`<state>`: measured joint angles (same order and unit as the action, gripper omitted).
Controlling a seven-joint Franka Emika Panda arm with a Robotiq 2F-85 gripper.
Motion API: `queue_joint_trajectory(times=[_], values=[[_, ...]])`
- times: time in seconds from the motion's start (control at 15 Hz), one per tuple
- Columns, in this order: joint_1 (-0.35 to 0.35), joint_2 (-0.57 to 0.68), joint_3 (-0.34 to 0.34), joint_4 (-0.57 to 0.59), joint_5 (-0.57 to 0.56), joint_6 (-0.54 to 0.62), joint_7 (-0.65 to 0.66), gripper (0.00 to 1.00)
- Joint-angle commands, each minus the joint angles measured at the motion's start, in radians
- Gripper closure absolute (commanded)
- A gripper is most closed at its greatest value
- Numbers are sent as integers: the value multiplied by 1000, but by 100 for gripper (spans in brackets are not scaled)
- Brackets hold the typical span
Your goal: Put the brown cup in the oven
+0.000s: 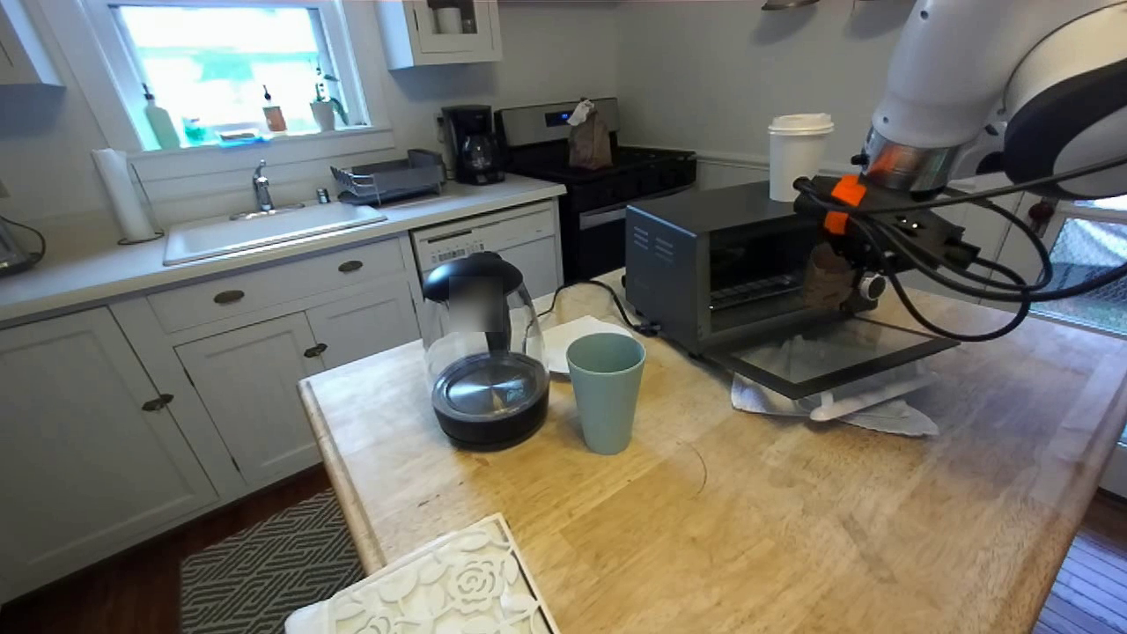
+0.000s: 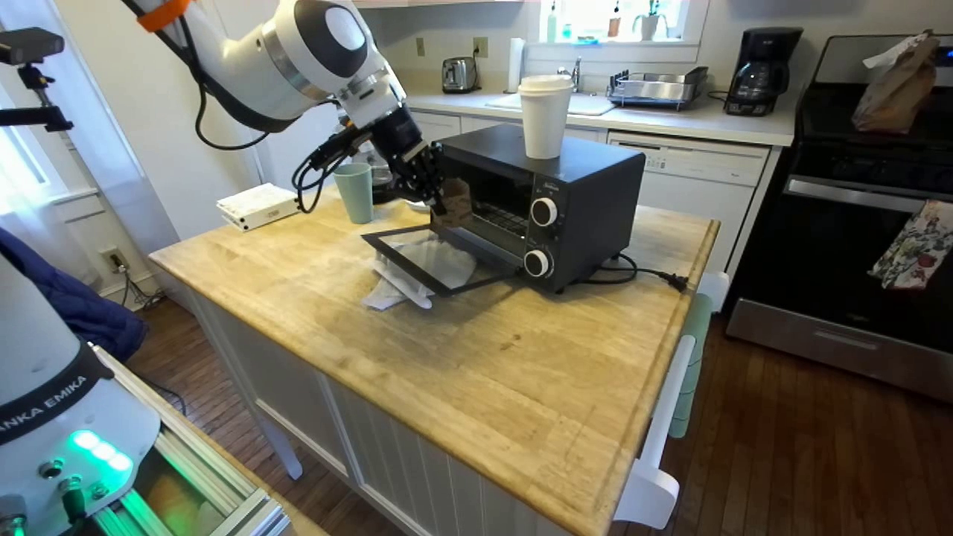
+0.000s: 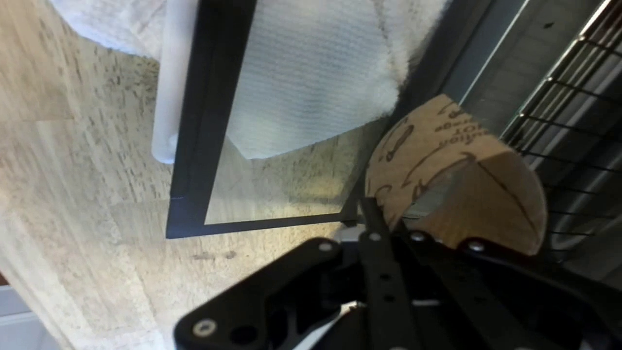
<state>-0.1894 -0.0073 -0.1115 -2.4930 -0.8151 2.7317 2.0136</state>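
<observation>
In the wrist view, the hand [image 3: 384, 214] pinches the wall of a brown sleeve [image 3: 491, 194], near the rack [image 3: 583, 136]. In an exterior view, the sleeve is at the mouth of the oven [image 1: 678, 264], its door [image 1: 832, 357] lowered; a green cup [image 1: 606, 396] stands just beside the kettle [image 1: 489, 387] on the worktop [image 1: 704, 528]. In an exterior view, a lidded white cup [image 2: 545, 123] stands upright on the oven.

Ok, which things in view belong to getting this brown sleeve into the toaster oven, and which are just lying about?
Part of the job:
brown sleeve, held in the end effector
toaster oven, glass door down

Just lying about:
white lidded cup on the toaster oven
green cup
glass kettle
white cloth under the glass door
white patterned box
</observation>
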Motion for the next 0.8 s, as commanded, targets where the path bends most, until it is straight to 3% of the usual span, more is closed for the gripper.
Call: queue_joint_trajectory(times=[0.0, 0.2, 0.4, 0.73], values=[[-1, 39, -1, 34, -168, 65, 189, 100], [1, 60, -4, 55, -272, 86, 299, 100], [4, 95, -1, 71, -309, 95, 332, 100], [6, 77, 16, 46, -299, 110, 99, 100]])
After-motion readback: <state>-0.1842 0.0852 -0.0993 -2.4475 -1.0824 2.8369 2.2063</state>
